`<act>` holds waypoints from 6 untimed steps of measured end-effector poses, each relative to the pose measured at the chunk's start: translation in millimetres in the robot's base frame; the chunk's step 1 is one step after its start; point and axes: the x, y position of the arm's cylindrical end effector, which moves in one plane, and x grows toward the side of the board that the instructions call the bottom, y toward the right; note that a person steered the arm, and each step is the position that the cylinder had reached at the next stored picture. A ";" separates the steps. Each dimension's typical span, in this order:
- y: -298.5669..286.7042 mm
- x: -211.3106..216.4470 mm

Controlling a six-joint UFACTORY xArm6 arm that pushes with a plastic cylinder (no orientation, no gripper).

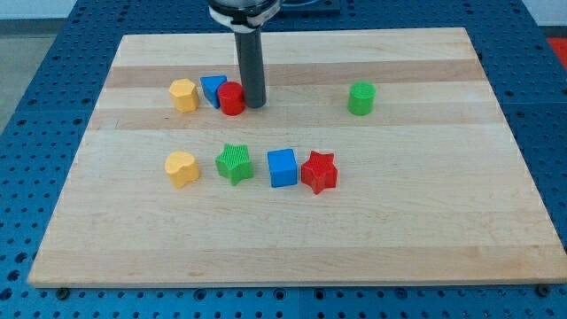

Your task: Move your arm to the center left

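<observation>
My tip (254,105) sits on the board (425,230) in the upper middle of the frame, left of centre. It is a plain dark rod with nothing to open or close, and it holds nothing. Its lower end stands just beside the red cylinder (232,99), on that block's right; whether the two touch I cannot tell.

No writing or label can be read anywhere.

Left of the red cylinder, touching it, is a blue block (212,89), partly hidden, its shape triangular. Further left, just beside the blue one, is a yellow hexagon block (183,95). Well apart, at the upper right, stands a green cylinder (361,98).

Lower down runs a row: a yellow heart (182,168), a green star (235,163), a blue cube (283,167) and a red star (319,172), the last two close together.

The blocks look like ribbed plastic. The board is pale wood in glued strips, lying on a blue perforated table (53,62).
</observation>
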 end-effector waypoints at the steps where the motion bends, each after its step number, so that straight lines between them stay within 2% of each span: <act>1: -21.5 8.5; 3: -58.5 17.5; 4: -81.6 43.0; 5: -134.1 45.5; 6: -183.1 28.8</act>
